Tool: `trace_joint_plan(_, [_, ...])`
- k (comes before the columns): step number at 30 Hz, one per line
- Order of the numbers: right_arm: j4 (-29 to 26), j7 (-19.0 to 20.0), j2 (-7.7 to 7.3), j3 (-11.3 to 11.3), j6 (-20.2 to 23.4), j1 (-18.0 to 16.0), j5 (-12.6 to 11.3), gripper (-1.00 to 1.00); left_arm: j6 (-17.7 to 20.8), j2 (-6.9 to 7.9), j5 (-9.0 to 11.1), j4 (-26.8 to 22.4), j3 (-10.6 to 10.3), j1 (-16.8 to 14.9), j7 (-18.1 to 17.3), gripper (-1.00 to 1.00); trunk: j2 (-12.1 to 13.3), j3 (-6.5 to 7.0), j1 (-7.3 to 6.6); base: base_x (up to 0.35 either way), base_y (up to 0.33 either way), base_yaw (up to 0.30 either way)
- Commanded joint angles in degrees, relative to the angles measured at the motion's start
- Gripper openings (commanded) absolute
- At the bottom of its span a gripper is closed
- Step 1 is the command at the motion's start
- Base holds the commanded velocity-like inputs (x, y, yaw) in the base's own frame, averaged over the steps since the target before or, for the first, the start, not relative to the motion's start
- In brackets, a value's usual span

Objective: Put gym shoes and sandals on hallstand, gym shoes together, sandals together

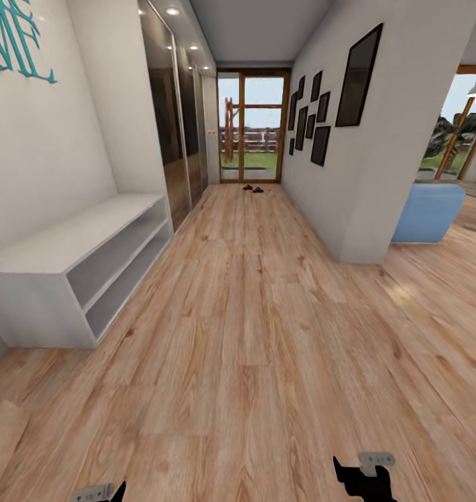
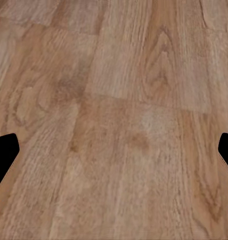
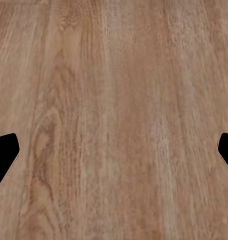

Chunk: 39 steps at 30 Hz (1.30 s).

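The corridor floor (image 1: 251,335) of light brown wood planks runs from the robot to a glass door (image 1: 254,125) at the far end. On the robot's left, dark mirrored wardrobe doors (image 1: 173,111) line the wall. Nearer on that side stands a white bench (image 1: 77,265) with two open shelves, against a wall carrying teal lettering (image 1: 18,38). On the right a white wall (image 1: 356,174) bears a group of dark picture frames (image 1: 320,115), and past its corner shows part of a blue sofa (image 1: 427,213).

Two small dark sandals (image 1: 252,188) lie close together on the floor just before the glass door, far from the robot.

The left tool (image 2: 114,155) hangs over bare planks, its fingers (image 2: 3,152) spread wide and holding nothing. The right tool (image 3: 114,155) is likewise spread and empty above the floor.
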Motion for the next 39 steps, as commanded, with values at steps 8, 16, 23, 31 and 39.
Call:
trace_joint_plan(8, [0.0,0.3,0.05,-0.3,-0.2,0.0,0.0,1.0,0.0,0.04,0.5,0.3,0.1,0.0,-0.6,1.0,0.0,-0.05,0.02,0.339,0.0,0.0])
trace_joint_plan(16, [0.0,0.3,0.13,-0.3,-0.2,0.0,-0.1,1.0,-0.1,0.05,0.5,0.8,0.0,0.0,-0.6,1.0,0.0,-0.05,0.02,0.339,0.0,0.0])
trace_joint_plan(23, [0.1,0.3,0.18,-0.3,-0.2,0.0,0.0,1.0,-0.1,-0.06,-0.2,0.9,-0.2,0.0,-0.6,1.0,0.0,-0.05,0.02,0.339,0.0,0.0])
trace_joint_plan(31, [0.1,0.4,0.21,-0.3,-0.1,0.0,0.1,1.0,-0.1,-0.11,-2.6,0.9,-0.3,0.0,-0.5,1.0,0.0,-0.05,0.02,0.339,0.0,0.0])
trace_joint_plan(39, [0.1,0.4,0.19,-0.3,-0.1,0.0,0.2,1.0,-0.1,-0.14,-3.3,0.9,-0.3,0.0,-0.5,1.0,0.0,-0.05,0.02,0.339,0.0,0.0])
